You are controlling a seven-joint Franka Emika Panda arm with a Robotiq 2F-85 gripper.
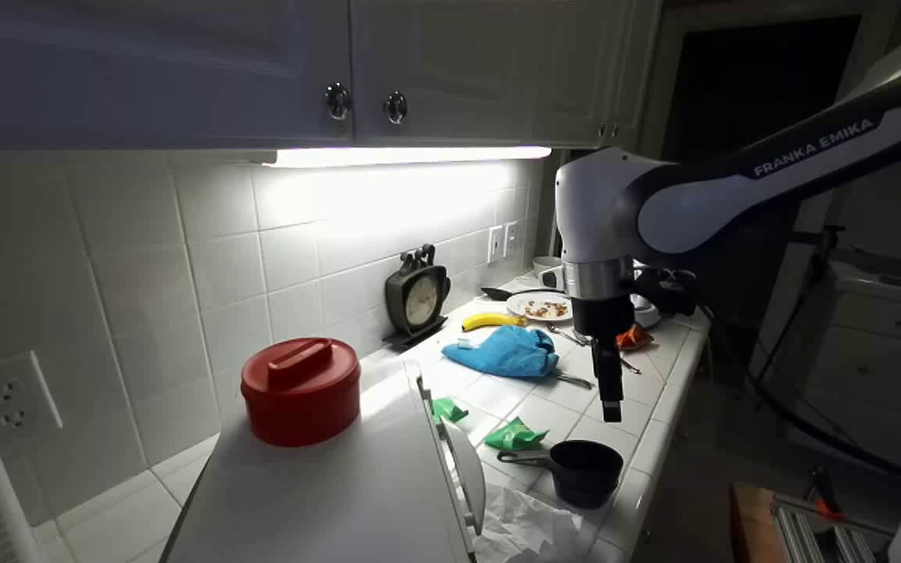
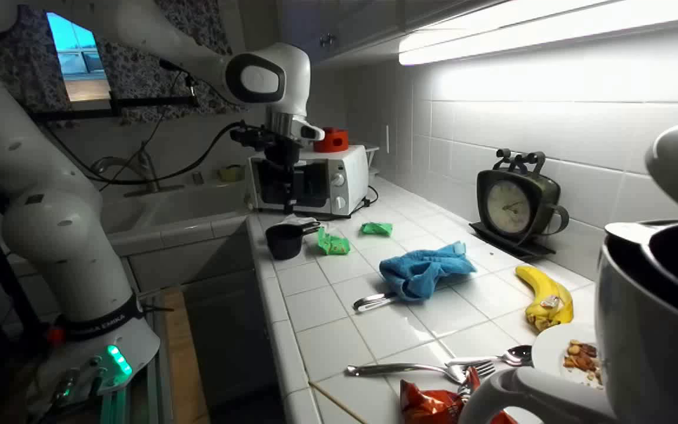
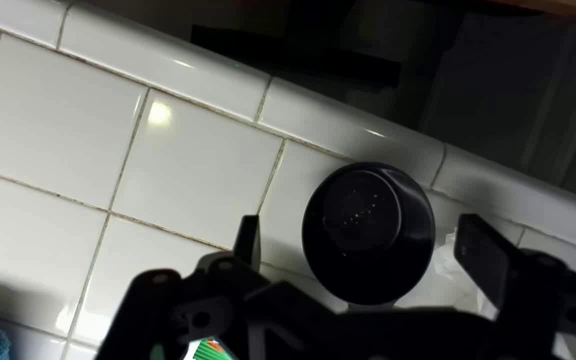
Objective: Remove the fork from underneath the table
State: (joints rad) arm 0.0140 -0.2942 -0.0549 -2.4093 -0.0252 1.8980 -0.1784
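One presumed fork [image 2: 373, 302] projects from under the blue towel [image 2: 424, 272] toward the front edge of the countertop [image 2: 322, 311]. With gripper [image 3: 359, 235] spread above the black cup [image 2: 284, 243], I should traverse, then straddle the exposed end squarely.

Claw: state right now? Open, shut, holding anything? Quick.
Claw: open, holding nothing; it hangs above the black cup, with a gap showing between them in both exterior views.

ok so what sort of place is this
Most likely a home kitchen: a toaster oven stands on a tiled countertop, and there's a sink near it.
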